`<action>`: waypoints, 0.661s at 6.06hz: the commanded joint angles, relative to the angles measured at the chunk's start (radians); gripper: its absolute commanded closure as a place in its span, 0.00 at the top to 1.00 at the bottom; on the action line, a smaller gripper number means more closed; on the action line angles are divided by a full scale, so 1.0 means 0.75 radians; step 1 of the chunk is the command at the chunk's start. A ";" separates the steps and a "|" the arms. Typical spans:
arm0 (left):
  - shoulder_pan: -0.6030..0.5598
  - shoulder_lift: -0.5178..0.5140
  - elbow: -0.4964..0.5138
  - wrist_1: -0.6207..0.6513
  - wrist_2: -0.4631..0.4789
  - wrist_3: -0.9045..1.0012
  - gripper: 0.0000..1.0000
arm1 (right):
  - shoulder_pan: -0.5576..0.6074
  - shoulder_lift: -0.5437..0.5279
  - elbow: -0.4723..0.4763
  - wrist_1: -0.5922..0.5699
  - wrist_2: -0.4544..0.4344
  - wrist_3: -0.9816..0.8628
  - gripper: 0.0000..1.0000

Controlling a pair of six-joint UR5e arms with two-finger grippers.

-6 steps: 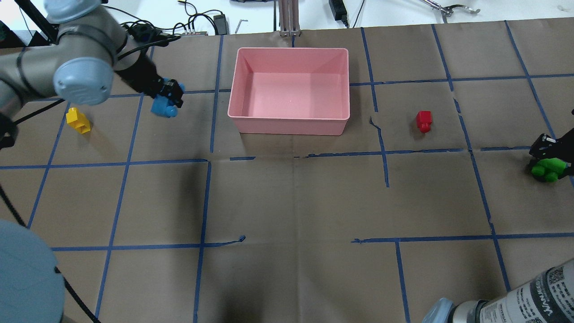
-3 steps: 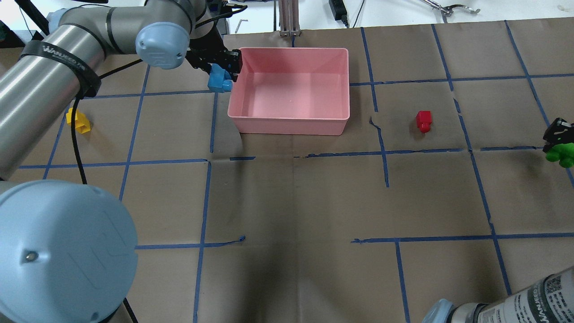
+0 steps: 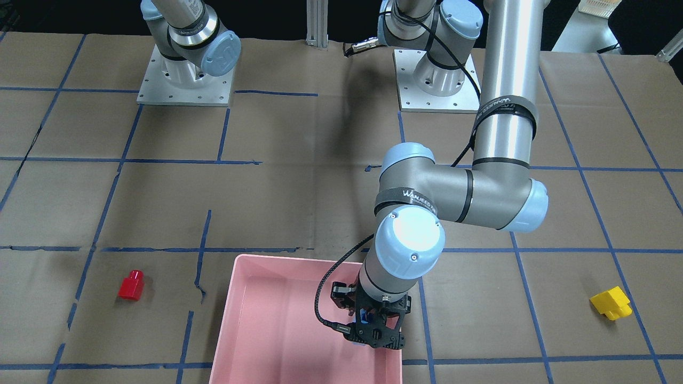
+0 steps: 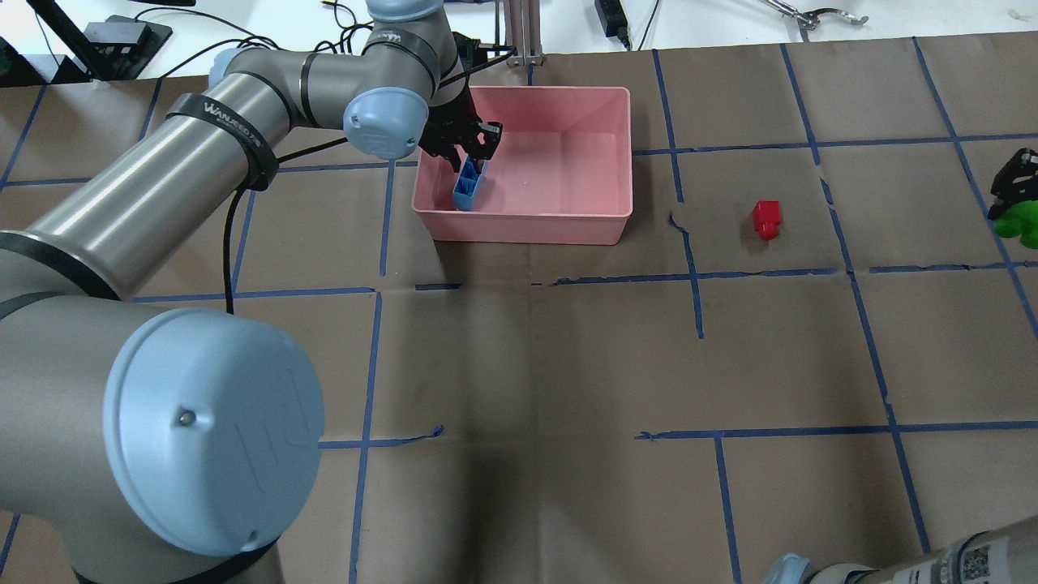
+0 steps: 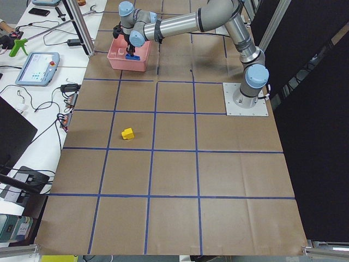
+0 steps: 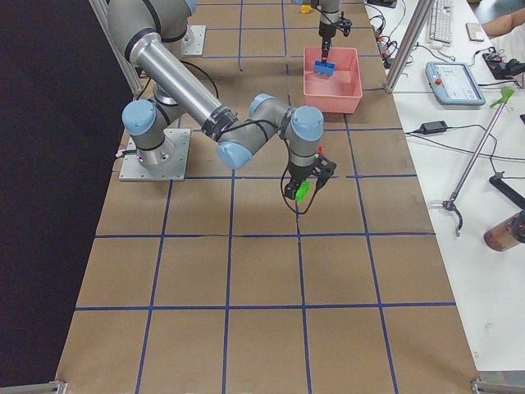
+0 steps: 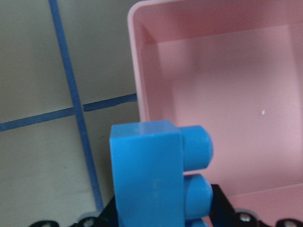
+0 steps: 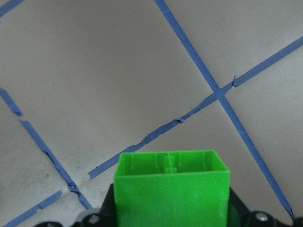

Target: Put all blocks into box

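Fingers of left gripper (image 4: 469,156): clamped on blue block (image 4: 468,186), which hangs level, on its side, over box (image 4: 527,229), just inside its left wall. Fingers of right gripper (image 4: 1012,199): clamped on green block (image 4: 1023,225), well apart from box. Red block (image 4: 765,219), yellow block (image 3: 611,304): on table (image 4: 568,365), outside box. Hazard: a release this near the wall may clip the rim and tip the blue block out.
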 commanded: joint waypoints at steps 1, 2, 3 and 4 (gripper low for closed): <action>-0.004 0.017 0.000 0.008 0.004 0.016 0.98 | 0.201 -0.033 -0.235 0.310 0.000 0.096 0.48; 0.017 0.070 -0.008 -0.017 0.012 0.016 0.99 | 0.316 -0.035 -0.305 0.388 0.002 0.119 0.48; 0.080 0.153 -0.013 -0.143 0.017 0.014 0.99 | 0.420 -0.045 -0.332 0.393 0.002 0.138 0.48; 0.192 0.233 -0.017 -0.237 0.006 0.018 0.99 | 0.539 -0.062 -0.332 0.393 0.008 0.292 0.48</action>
